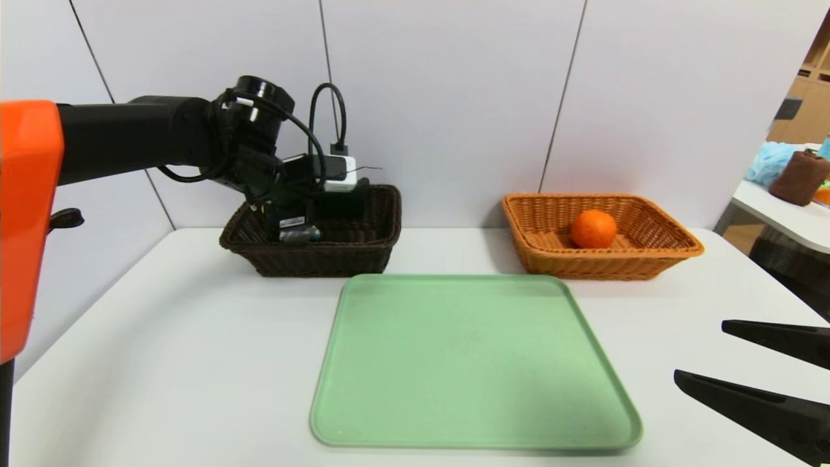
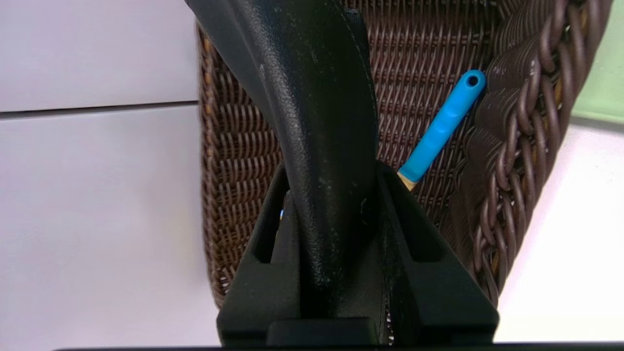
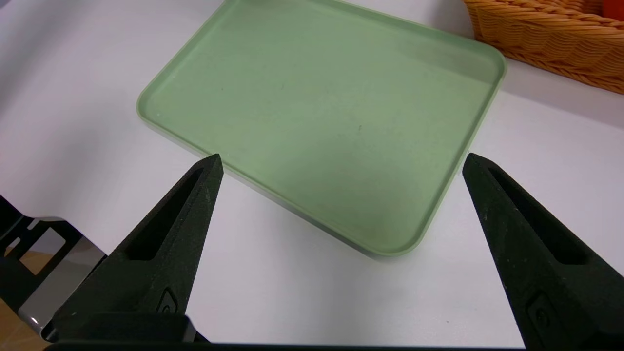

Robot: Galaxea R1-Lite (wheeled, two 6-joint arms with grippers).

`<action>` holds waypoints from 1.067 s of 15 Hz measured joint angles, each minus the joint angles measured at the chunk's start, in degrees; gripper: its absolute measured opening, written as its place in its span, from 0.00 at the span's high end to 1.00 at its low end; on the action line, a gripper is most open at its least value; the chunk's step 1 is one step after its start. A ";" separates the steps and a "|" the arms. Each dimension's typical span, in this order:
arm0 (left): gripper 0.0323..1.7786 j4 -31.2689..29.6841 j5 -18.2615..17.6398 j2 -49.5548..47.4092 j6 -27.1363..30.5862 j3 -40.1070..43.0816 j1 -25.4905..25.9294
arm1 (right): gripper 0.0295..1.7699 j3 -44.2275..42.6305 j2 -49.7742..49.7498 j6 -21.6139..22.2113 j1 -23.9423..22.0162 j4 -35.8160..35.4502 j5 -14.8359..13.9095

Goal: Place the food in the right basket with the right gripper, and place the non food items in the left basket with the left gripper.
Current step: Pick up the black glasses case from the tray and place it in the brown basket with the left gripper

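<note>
Left wrist view: left gripper point(image 2: 336, 214) jaws clamp the black pouch point(image 2: 317, 97) over the dark basket point(image 2: 512, 146); releasing off-centre could drape it over the rim. Right gripper point(image 3: 341, 163) is wide open, empty.

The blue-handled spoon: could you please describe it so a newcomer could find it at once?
Find the dark brown basket on the table's far left. Inside lies the spoon, beside the black pouch held by the left tool. Its bright blue handle stands out.
</note>
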 joint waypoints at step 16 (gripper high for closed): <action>0.24 -2.62 0.05 1.51 -0.44 0.17 1.05 | 0.04 -0.24 0.33 0.00 -0.15 0.02 -0.24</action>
